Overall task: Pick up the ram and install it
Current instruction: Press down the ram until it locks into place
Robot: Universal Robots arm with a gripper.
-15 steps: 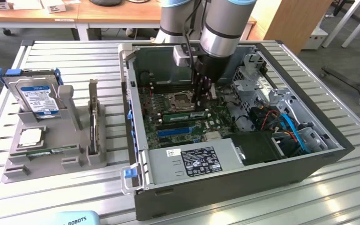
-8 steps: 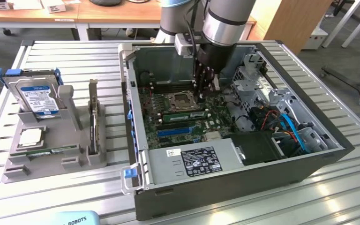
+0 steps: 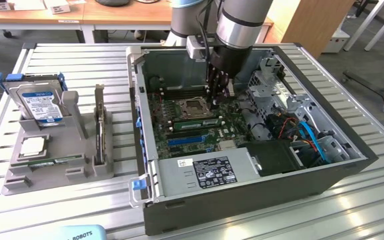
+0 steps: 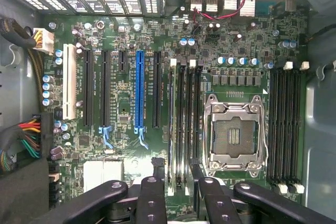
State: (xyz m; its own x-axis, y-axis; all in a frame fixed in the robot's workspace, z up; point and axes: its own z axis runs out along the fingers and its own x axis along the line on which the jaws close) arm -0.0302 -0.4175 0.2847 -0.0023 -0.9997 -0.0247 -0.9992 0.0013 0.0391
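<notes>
The gripper (image 4: 176, 166) is held released, its fingers part open and nothing clasped between them, low inside the open computer case (image 3: 245, 200) that is set on the counter (image 3: 58, 210). The ram (image 3: 193, 122) is seen as a green stick standing on edge in a slot just beside the processor socket (image 4: 234, 132), and the fingers are placed to either side of that slot. A second green stick (image 3: 48, 162) is laid in the grey holder (image 3: 18, 180) at the exterior view's left, well apart from the case.

The work is judged to be at the seating stage. Whether the ram is pressed fully home cannot be told, since the white latches (image 4: 173, 62) at the slot ends are not shown clearly enough. If it is only half seated, it could be tilted or pulled loose by a finger that brushes it. The uncovered socket is exposed just beside one finger, and its contacts could be bent by a sideways drift. The neighbouring empty slots could likewise be caught.
</notes>
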